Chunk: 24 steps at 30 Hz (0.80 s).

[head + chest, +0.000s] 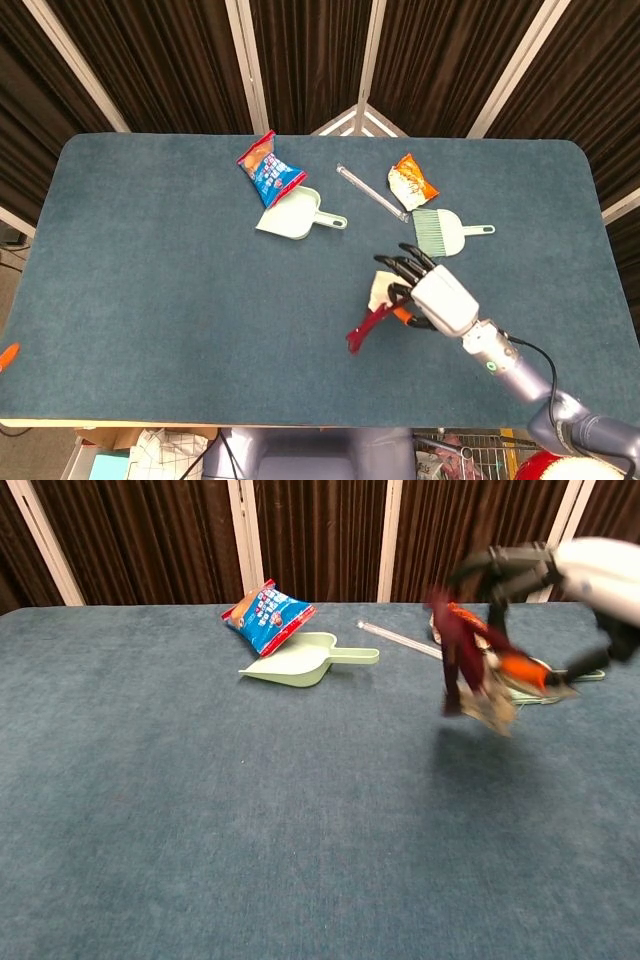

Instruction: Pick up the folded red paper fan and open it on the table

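Note:
My right hand (432, 296) (570, 575) holds the red paper fan (366, 326) (462, 660) well above the table, right of centre. The fan is partly folded: its dark red ribs hang down and to the left, with pale paper (379, 291) (494, 710) showing beside them. An orange piece (522, 669) sits at the grip. The fan is blurred in the chest view. Of my left hand, only the orange thumb tip shows, at the left edge of the head view.
At the back of the blue table (150, 280) lie a blue-red snack bag (268, 171), a pale green dustpan (296, 216), a clear tube (371, 192), an orange snack bag (412, 180) and a green hand brush (444, 232).

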{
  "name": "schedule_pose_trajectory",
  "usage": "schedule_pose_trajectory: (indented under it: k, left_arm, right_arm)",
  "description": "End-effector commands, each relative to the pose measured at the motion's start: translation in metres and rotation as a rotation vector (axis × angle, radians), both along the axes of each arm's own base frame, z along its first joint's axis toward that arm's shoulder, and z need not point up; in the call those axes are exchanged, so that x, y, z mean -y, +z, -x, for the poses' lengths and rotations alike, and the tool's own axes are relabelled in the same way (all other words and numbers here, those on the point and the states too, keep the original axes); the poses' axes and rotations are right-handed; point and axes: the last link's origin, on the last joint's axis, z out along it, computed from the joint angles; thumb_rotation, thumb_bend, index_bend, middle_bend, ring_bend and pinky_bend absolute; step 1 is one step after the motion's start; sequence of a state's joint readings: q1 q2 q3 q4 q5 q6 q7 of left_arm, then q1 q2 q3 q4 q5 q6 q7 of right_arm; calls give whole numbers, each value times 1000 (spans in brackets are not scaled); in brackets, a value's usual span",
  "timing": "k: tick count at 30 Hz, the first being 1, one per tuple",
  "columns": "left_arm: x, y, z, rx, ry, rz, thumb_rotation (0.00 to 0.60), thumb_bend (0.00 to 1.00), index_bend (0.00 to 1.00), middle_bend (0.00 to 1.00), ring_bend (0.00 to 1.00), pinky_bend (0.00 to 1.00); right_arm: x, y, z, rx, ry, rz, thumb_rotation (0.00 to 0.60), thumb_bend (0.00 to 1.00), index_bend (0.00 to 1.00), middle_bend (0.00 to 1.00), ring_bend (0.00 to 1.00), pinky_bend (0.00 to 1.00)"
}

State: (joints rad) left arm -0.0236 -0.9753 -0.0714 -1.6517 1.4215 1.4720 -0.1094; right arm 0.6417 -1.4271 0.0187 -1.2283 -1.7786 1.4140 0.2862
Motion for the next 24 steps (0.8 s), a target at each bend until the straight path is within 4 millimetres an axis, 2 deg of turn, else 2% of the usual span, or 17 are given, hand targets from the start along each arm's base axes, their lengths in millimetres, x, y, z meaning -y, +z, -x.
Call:
schedule_pose_trajectory:
  k: [1, 7, 11, 15, 21, 24]
  left_arm:
    - [-3, -4, -1, 21, -19, 7, 600, 320, 51, 0, 0, 0]
    - [-14, -16, -10, 110, -86, 6, 600, 315, 75, 0, 0, 0]
    - [-25, -27, -16, 165, -121, 22, 600, 307, 87, 0, 0, 0]
    - [-42, -39, -22, 261, -120, 70, 600, 306, 88, 0, 0, 0]
    - [-63, -50, -35, 369, -149, 136, 600, 305, 97, 0, 0, 0]
    - [-76, -57, -44, 426, -174, 153, 600, 305, 108, 0, 0, 0]
  right_arm:
    - [36, 23, -45, 79, -68, -54, 600, 558, 1000, 176, 247, 130]
    - [61, 32, -79, 79, -110, -77, 600, 557, 1000, 176, 247, 132]
    - [68, 33, -111, 42, -63, -61, 600, 557, 1000, 176, 247, 131]
    - [66, 28, -149, -35, 19, -37, 600, 557, 1000, 176, 247, 132]
    - [62, 17, -191, -127, 90, -12, 600, 559, 1000, 176, 247, 131]
    - [53, 11, -209, -170, 141, 9, 600, 559, 1000, 176, 247, 130]
